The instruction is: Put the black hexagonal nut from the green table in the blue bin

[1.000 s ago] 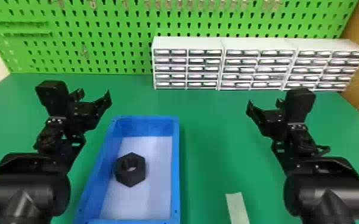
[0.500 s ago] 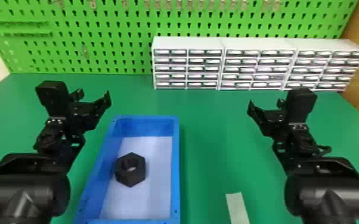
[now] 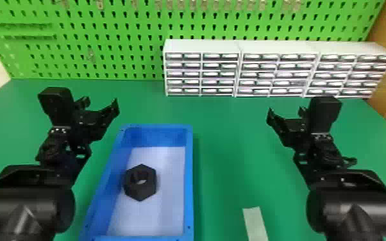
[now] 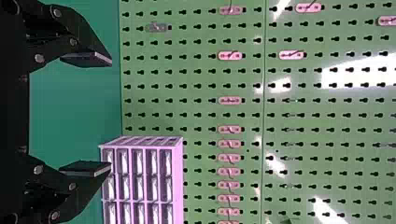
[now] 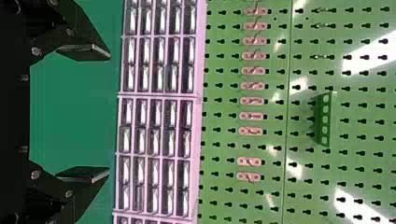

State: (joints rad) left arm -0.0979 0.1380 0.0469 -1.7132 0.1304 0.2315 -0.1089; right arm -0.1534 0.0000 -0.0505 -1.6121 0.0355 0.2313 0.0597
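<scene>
While we look down through the head view, we find the black hexagonal nut inside the blue rectangular bin, on its pale floor, nearer the left side. From the left wrist view we pick out small pinkish hook plates on the green perforated pegboard; the right wrist view gives us a green slotted block mounted there. Our nut looks dark and thick-walled, lying flat with its round hole facing up (we glimpse pale floor through it). Left of the bin, the left tool hangs above the green worktop, its fingers spread wide. Well apart on the right, the right tool has its fingers equally far apart, before the white drawer cabinets.
</scene>
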